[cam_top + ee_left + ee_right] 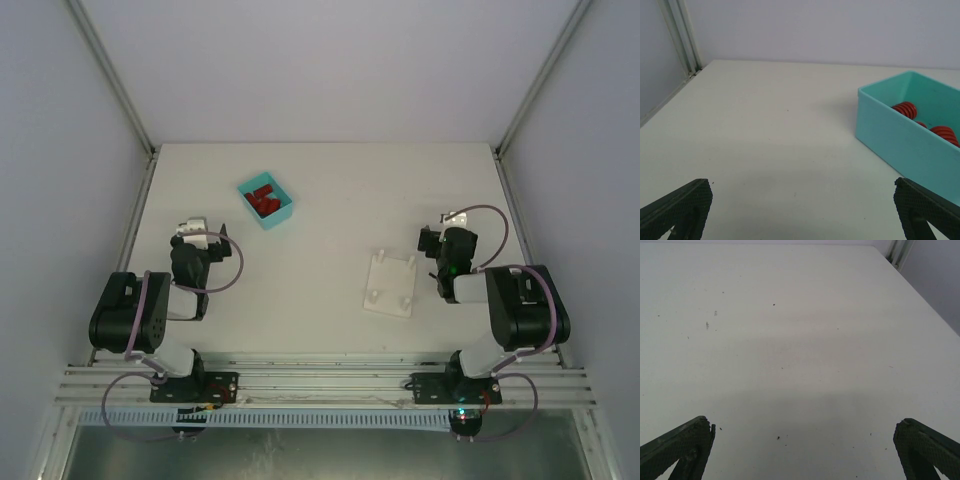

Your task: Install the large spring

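Red springs (pixel 264 199) lie in a teal bin (pixel 280 215) at the back left of the table; the left wrist view shows them (pixel 905 109) inside the bin (pixel 900 145) at right. A white base plate (pixel 390 284) with upright pegs lies right of centre. My left gripper (pixel 205 238) is open and empty, low over the table, below and left of the bin. My right gripper (pixel 432 243) is open and empty, just right of the plate's back corner. In both wrist views the fingers (pixel 677 207) (pixel 677 445) stand wide apart over bare table.
Aluminium frame posts (pixel 110 75) rise at the back corners, with white walls on three sides. A rail (pixel 320 385) runs along the near edge by the arm bases. A frame post also shows in the left wrist view (pixel 682 37).
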`<state>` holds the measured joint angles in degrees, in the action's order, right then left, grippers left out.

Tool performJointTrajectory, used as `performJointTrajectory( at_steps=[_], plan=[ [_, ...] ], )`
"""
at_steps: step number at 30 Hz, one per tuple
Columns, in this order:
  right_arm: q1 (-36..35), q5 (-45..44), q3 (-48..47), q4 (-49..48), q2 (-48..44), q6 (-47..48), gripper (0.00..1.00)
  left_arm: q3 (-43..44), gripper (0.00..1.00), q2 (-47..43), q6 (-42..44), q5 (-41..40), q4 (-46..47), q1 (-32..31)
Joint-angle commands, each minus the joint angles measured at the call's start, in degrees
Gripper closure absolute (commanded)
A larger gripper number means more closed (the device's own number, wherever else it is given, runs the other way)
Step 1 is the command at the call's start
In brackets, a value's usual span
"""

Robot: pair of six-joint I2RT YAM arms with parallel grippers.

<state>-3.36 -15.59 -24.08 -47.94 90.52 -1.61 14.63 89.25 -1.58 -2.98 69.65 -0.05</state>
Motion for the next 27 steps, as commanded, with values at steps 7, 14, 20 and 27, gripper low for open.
performJointTrajectory(
  at_steps=[7, 14, 20, 27],
  plan=[
    [-0.2, -0.8, -0.3, -1.4, -0.3, 0.5, 0.01, 0.6, 0.01, 0.0, -0.5, 0.6, 2.0, 0.1],
    [-0.3, -1.9, 2.0, -3.5, -3.1, 0.3, 0.01, 2.8, 0.01, -2.2, 0.4, 3.0, -4.1, 0.0],
    [-1.2, 0.2, -4.1, 19.3, -18.6, 0.2, 0.01, 11.2, 0.01, -8.4, 0.1, 6.8, -23.7, -0.3],
    [-1.2, 1.8, -23.2, 52.0, -26.0, -16.4, 0.01, 19.7, 0.01, -15.6, -9.8, 10.9, -36.5, -0.4]
  ],
)
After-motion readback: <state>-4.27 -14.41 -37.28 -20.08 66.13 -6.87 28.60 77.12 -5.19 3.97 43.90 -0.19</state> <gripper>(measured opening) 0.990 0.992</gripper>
